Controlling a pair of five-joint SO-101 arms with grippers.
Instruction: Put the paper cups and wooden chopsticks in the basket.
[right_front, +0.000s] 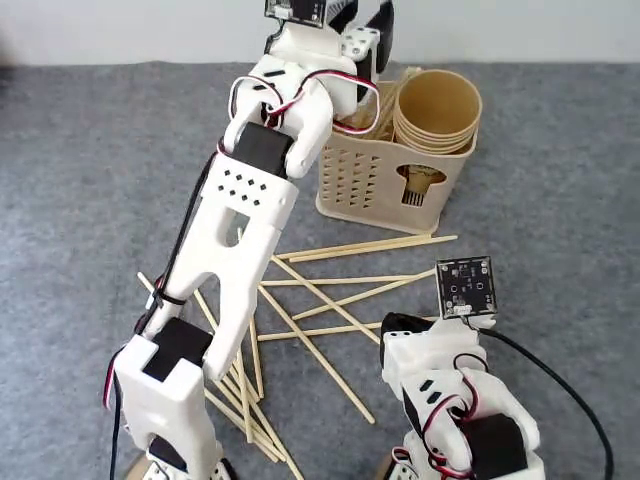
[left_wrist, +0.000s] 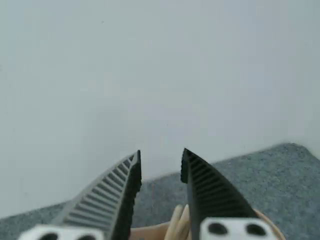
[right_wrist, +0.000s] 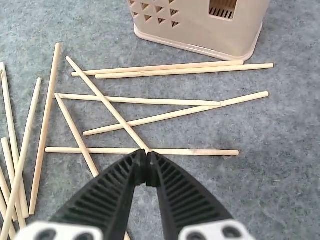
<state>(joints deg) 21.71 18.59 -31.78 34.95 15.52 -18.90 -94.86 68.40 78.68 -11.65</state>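
We find the left arm (right_front: 245, 215) stretched over the desk (right_front: 80, 180) to the basket (right_front: 360, 185), covering some scattered chopsticks (right_front: 340, 281). Stacked cups (right_front: 437, 120) fill the basket's half away from it. Bare desk lies open on either side of the basket; chopsticks crowd the stretch before it.

The basket (right_front: 355, 185) is beige with hole patterns, paper cups (right_front: 437, 105) tan, chopsticks (right_wrist: 150, 100) pale wood, mat (right_front: 80, 180) grey.

The basket (right_front: 350, 180) is smooth, matt beige plastic, and the cups (right_front: 437, 108) are matt tan paper. The chopsticks (right_front: 370, 245) are bare, pale, unvarnished wood; the table cloth (right_front: 80, 180) is grey, felt-like and rough. The arm (right_front: 240, 230) housing is smooth white plastic with a slight sheen.
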